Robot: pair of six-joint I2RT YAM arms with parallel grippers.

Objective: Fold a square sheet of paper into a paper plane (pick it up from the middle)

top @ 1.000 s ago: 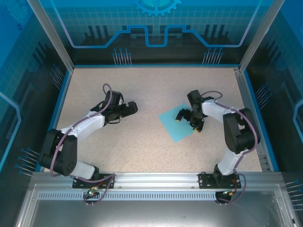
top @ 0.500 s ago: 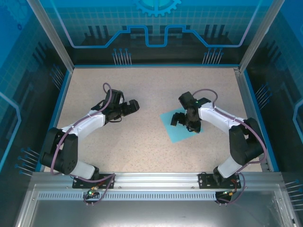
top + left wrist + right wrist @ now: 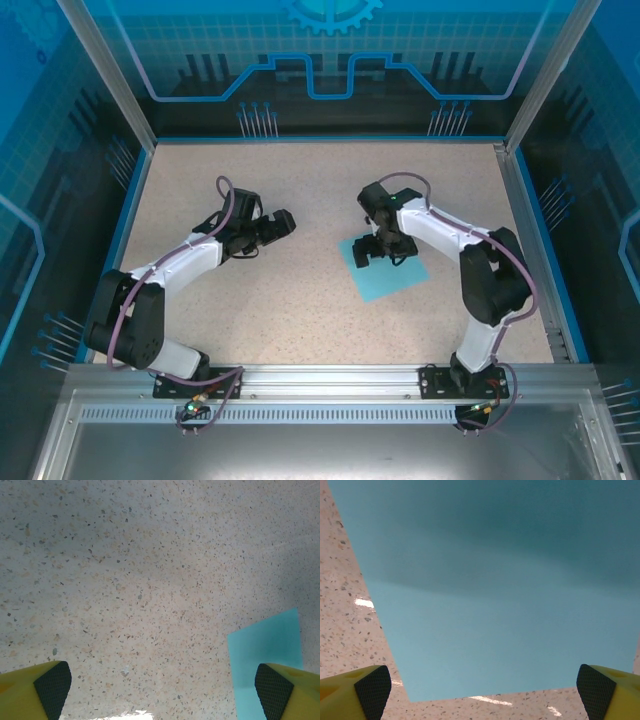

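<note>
Speckled table (image 3: 300, 200), paper (image 3: 388, 282) beneath right claw (image 3: 380, 254)

1. My left gripper (image 3: 162, 695) has its jaws spread wide, a yellow finger in each bottom corner.
2. I see the square sheet of paper (image 3: 267, 645) flat on the speckled table (image 3: 150, 570), at lower right.

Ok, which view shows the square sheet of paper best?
Top external: nearly the whole square sheet of paper shows flat on the table, the open right gripper over its far side. Right wrist is close but crops it; left wrist catches one end.
</note>
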